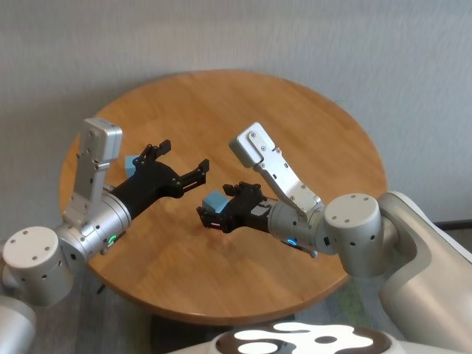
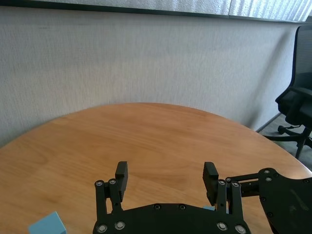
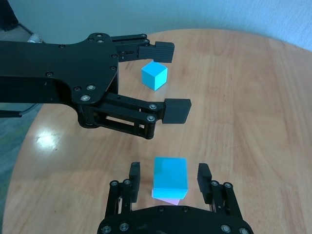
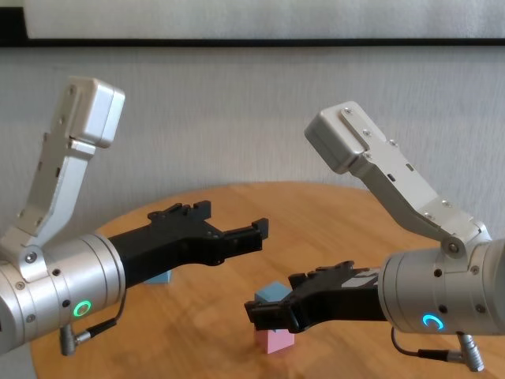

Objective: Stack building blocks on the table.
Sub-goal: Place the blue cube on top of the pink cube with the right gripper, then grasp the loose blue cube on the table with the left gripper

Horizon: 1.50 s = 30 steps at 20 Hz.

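Note:
A light blue building block [image 3: 170,174] sits on top of the pale pink block [image 3: 168,200] near the middle of the table [image 1: 243,110]. My right gripper [image 3: 169,176] straddles the top blue block, open, with a gap showing on each side of it. The chest view shows the same stack, blue block [image 4: 274,293] over pink block [image 4: 274,340], with the right gripper [image 4: 272,309] around it. Another blue block [image 1: 131,164] lies alone on the table at the left, under my left arm. My left gripper [image 1: 184,156] hangs open and empty above the table, just left of the stack [image 1: 214,200].
The round table's edge curves well away from the stack on the near side. A black office chair [image 2: 297,107] stands on the floor beyond the table, by the grey wall. My left gripper's fingers [image 3: 174,111] hover close above and beyond the stack.

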Available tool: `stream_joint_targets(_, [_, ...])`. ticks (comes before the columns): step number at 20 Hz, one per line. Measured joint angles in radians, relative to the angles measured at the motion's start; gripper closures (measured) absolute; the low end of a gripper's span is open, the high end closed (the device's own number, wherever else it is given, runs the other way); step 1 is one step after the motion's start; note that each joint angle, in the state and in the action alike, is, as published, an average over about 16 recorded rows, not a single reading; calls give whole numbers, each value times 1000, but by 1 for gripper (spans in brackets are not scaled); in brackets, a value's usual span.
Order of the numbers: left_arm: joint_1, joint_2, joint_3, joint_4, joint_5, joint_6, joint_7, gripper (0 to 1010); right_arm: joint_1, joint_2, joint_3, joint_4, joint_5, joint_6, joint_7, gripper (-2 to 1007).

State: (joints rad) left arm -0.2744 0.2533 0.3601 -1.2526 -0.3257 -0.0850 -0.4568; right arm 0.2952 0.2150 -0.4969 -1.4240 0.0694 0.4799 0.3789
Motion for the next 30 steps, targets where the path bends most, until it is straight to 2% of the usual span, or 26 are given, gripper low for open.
stream_joint_targets(6, [0, 0, 0, 0, 0, 0, 0, 10, -5, 6, 5, -7, 6, -18, 7, 136])
stream_joint_targets(12, [0, 0, 0, 0, 0, 0, 0, 10, -15, 22, 13, -24, 19, -60, 19, 29])
stream_joint_targets(21, [0, 0, 0, 0, 0, 0, 0, 10, -27, 52, 27, -46, 43, -121, 27, 0])
stream_joint_targets(30, [0, 0, 0, 0, 0, 0, 0, 10, -22, 69, 48, -48, 65, -133, 13, 0])
